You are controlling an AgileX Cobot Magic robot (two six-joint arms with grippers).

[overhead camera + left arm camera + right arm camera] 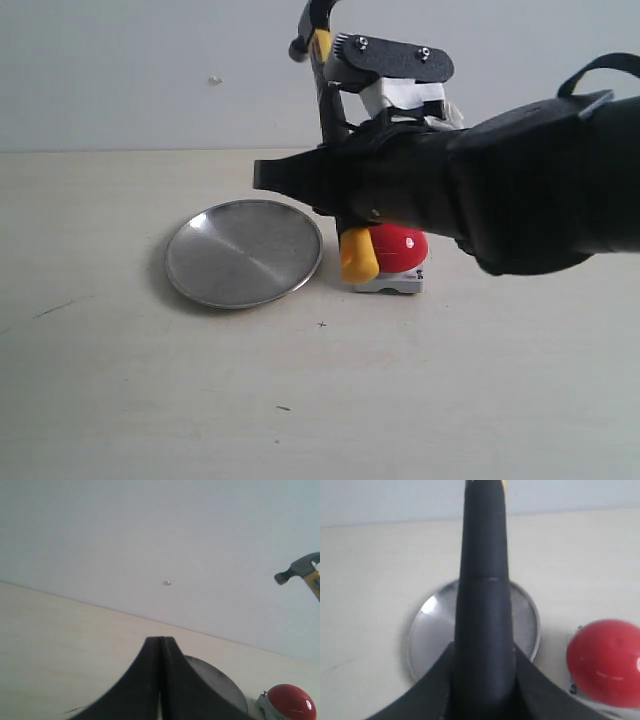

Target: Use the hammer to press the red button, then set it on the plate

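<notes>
Exterior: my right claw (285, 178) pinches the hammer (325, 105) upright, its yellow tip just beside the red button (402, 243); the plate (243, 252) lies left of it on the pale surface (150, 400), with a blank wall (120, 70) behind.
Left wrist: my left claw (161, 645) is pressed together above the surface.
Right wrist: the hammer handle stands in front of the plate.

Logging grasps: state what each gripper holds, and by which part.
The right gripper holds the hammer by its black handle, just above the yellow tip; the left gripper is shut on nothing.
</notes>
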